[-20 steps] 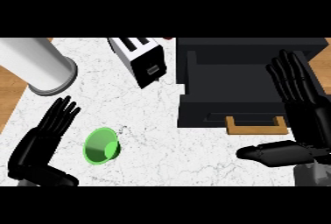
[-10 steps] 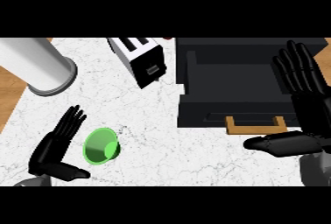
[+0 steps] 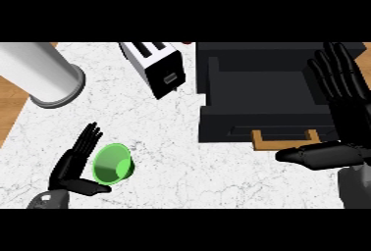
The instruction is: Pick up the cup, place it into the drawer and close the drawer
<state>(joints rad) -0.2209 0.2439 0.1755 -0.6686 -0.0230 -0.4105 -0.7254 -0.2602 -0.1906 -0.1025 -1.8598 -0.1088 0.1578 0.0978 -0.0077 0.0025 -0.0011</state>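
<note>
In the head view, a white marble counter top carries everything; the bright green plastic cup sits near its front left corner, its open mouth tipped toward the camera; the black left hand stands just beside the cup's left side, fingers straight and close together, thumb stretched out under the cup's lower rim; whether it touches the cup I cannot tell; the black box-shaped drawer stands pulled open at the far right corner, its tan wooden handle facing the front edge; the black right hand hovers over the drawer's right side, fingers straight, thumb out, holding nothing; a white slotted toaster sits at the far edge's middle; a tall white cylinder with a grey rim stands at the far left corner
</note>
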